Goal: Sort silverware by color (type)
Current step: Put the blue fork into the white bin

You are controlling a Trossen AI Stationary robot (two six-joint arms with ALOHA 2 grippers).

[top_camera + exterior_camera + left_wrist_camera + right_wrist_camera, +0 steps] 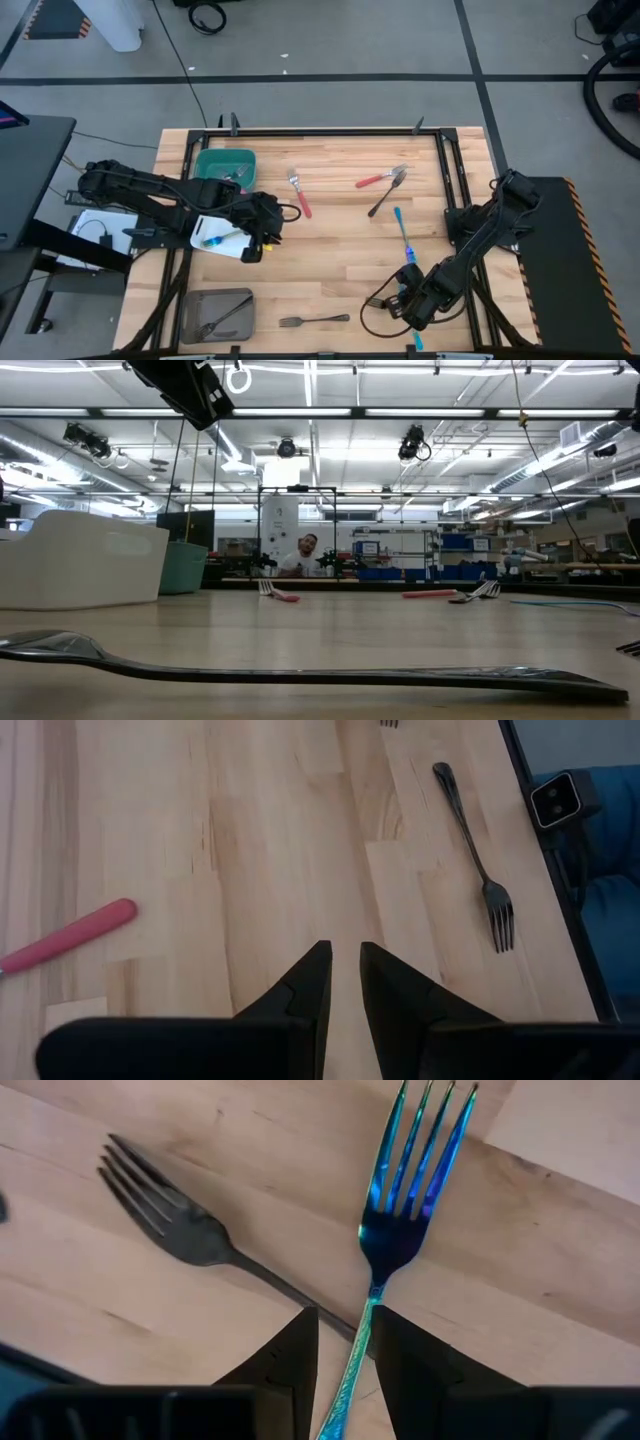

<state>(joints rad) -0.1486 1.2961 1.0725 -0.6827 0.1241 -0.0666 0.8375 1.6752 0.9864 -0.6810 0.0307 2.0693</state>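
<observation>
We find the right claw (345,1365) low over the near right part of the desk (330,260), and what the coming move turns on is how the blue fork (400,1210) lies to it: the fork's slim handle runs straight back between the two fingers, its tines pointing away from the claw, so the long axis is in line with the reach and the fingers sit on either side of the handle. They are not closed on it, so we read the right claw as not yet grasping the blue fork, which still lies on the wood. A dark metal fork (180,1220) lies just beside it, its handle running slantwise under the blue one near the fingers, so a lift straight up seems safer than a drag. From above, the white bin (222,238), which already has a blue-handled piece in it, lies well to the left across the desk, nearer the left arm. The left claw (268,222) hangs beside that bin with its fingers a narrow gap apart and nothing between them. Other pieces are spread about: a red-handled fork (299,195) toward the far middle, another red one crossed with a dark fork (386,192) at far right, a dark fork (315,321) near the front edge, a second blue piece (402,230) just beyond the right claw.
</observation>
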